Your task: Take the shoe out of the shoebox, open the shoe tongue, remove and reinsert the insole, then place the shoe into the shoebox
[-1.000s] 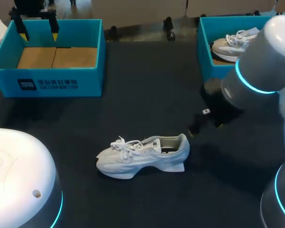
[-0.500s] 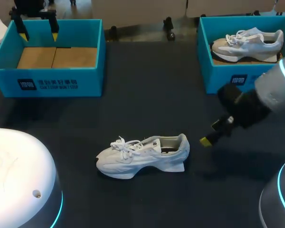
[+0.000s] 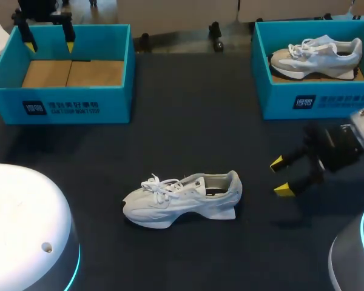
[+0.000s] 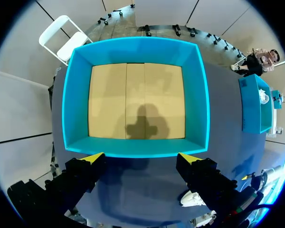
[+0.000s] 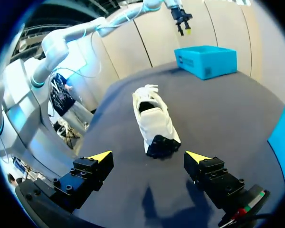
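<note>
A white sneaker [image 3: 182, 197] lies on its sole on the black table, toe to the left, laces tied, and it also shows in the right wrist view [image 5: 154, 121] with its heel toward my right gripper. My right gripper [image 3: 280, 176] stands open a short way right of the heel, nothing between its fingers [image 5: 149, 156]. The empty blue shoebox [image 3: 12, 76] sits at the back left, with a bare cardboard floor [image 4: 137, 99]. My left gripper [image 3: 48, 43] hangs open above that box's far side [image 4: 141, 159].
A second blue shoebox [image 3: 261, 73] at the back right holds another pale sneaker [image 3: 315, 53]. My right arm's white links fill the lower right corner, and a white arm base [image 3: 18, 230] fills the lower left.
My right arm has swung back to the right, away from the shoe's heel, uncovering the right shoebox; both yellow tips now show. The shoe and the left arm have not moved.
</note>
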You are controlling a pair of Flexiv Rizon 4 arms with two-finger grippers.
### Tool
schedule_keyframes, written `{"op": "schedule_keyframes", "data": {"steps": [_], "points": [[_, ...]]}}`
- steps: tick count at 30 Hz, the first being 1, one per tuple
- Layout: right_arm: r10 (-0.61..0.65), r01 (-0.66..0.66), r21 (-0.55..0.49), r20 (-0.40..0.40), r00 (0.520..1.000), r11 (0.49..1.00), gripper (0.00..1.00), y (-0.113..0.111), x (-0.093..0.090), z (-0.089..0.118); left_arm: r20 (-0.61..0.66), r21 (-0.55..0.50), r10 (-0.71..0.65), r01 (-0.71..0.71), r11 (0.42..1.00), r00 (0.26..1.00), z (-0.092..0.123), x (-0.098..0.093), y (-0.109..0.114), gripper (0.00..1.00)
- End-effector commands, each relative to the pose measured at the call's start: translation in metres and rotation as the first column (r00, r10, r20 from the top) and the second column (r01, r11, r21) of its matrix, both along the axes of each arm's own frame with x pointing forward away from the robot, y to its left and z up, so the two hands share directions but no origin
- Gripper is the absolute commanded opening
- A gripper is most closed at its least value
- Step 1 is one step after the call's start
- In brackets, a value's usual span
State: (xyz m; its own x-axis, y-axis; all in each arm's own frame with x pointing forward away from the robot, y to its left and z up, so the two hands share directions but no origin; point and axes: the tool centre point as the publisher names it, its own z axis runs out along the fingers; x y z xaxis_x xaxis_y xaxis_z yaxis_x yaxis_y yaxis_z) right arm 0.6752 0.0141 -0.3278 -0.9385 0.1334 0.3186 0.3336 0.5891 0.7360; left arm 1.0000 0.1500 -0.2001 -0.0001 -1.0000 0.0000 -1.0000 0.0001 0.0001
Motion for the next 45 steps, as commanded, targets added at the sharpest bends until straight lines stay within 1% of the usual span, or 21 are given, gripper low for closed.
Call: {"op": "schedule_keyframes", "data": {"steps": [1, 6, 9, 10, 12, 14, 15, 16, 21, 26, 31, 36, 39, 45], "points": [[-0.057, 0.055, 0.054, 0.037, 0.998, 0.997, 1.0, 0.0, -0.009, -0.001, 0.0, 0.0, 0.0, 0.0, 1.0, 1.0, 0.0, 0.0, 0.0, 1.0], [-0.057, 0.055, 0.054, 0.037, 0.998, 0.997, 1.0, 0.0, -0.009, -0.001, 0.0, 0.0, 0.0, 0.0, 1.0, 1.0, 0.0, 0.0, 0.0, 1.0], [-0.07, 0.068, 0.019, 0.118, 0.991, 0.997, 1.0, 0.006, -0.012, -0.006, 0.0, 0.0, 0.0, 0.0, 1.0, 1.0, 0.0, 0.0, 0.0, 1.0], [-0.087, 0.084, 0.03, 0.132, 0.987, 0.996, 1.0, 0.006, -0.013, -0.008, 0.0, 0.0, 0.0, 0.0, 1.0, 1.0, 0.0, 0.0, 0.0, 1.0], [-0.098, 0.1, 0.001, 0.163, 0.982, 0.995, 1.0, 0.008, -0.013, -0.011, 0.0, 0.0, 0.0, 0.0, 1.0, 1.0, 0.0, 0.0, 0.0, 1.0], [-0.106, 0.108, 0.001, 0.184, 0.977, 0.994, 1.0, 0.009, -0.013, -0.014, 0.0, 0.0, 0.0, 0.0, 1.0, 1.0, 0.0, 0.0, 0.0, 1.0], [-0.111, 0.112, 0.001, 0.189, 0.976, 0.994, 1.0, 0.01, -0.012, -0.015, 0.0, 0.0, 0.0, 0.0, 1.0, 1.0, 0.0, 0.0, 0.0, 1.0], [-0.128, 0.127, 0.013, 0.177, 0.976, 0.992, 1.0, 0.009, -0.011, -0.017, 0.0, 0.0, 0.0, 0.0, 1.0, 1.0, 0.0, 0.0, 0.0, 1.0], [-0.11, 0.101, 0.055, 0.196, 0.974, 0.993, 1.0, 0.01, -0.006, -0.026, 0.0, 0.0, 0.0, 0.0, 1.0, 1.0, 0.0, 0.0, 0.0, 1.0], [-0.092, 0.086, 0.039, 0.23, 0.969, 0.996, 1.0, 0.019, 0.0, -0.038, 0.0, 0.0, 0.0, 0.0, 1.0, 1.0, 0.0, 0.0, 0.0, 1.0], [-0.084, 0.07, 0.068, 0.232, 0.969, 0.995, 1.0, 0.021, 0.013, -0.053, 0.0, 0.0, 0.0, 0.0, 1.0, 1.0, 0.0, 0.0, 0.0, 1.0], [-0.063, 0.036, 0.109, 0.251, 0.966, 0.993, 1.0, 0.024, 0.022, -0.061, 0.0, 0.0, 0.0, 0.0, 1.0, 1.0, 0.0, 0.0, 0.0, 1.0], [-0.068, 0.039, 0.118, 0.253, 0.965, 0.992, 1.0, 0.024, 0.024, -0.064, 0.0, 0.0, 0.0, 0.0, 1.0, 1.0, 0.0, 0.0, 0.0, 1.0], [-0.049, 0.012, 0.131, 0.289, 0.956, 0.991, 1.0, 0.024, 0.022, -0.068, 0.0, 0.0, 0.0, 0.0, 1.0, 1.0, 0.0, 0.0, 0.0, 1.0]]}}
